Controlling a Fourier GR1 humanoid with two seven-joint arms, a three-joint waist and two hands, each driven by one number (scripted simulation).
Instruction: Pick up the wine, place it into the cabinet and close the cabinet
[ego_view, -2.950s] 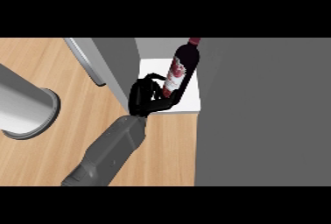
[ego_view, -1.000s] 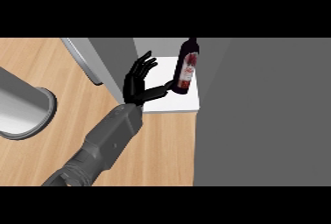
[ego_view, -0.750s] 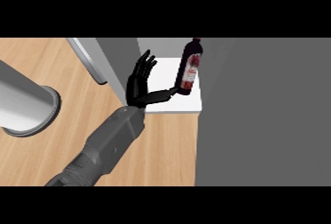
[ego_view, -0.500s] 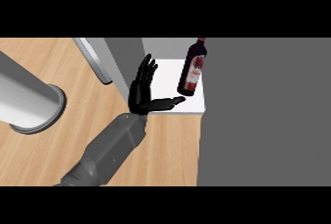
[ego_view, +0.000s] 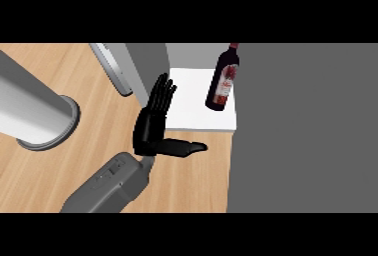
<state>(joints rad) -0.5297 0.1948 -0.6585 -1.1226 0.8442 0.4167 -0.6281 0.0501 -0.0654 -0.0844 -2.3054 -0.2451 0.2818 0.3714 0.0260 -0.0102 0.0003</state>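
Wine, the dark red-labelled glass bottle (ego_view: 222, 85), stands on your white cabinet shelf (ego_view: 193, 112), just right of the black hand (ego_view: 153, 127), whose fingers are straight, holding nothing.

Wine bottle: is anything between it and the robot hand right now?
Nothing visible. The wine bottle stands upright on the white cabinet shelf; the open robot hand is apart from it to the left, with only bare shelf between. The cabinet door stands open, left of the hand.
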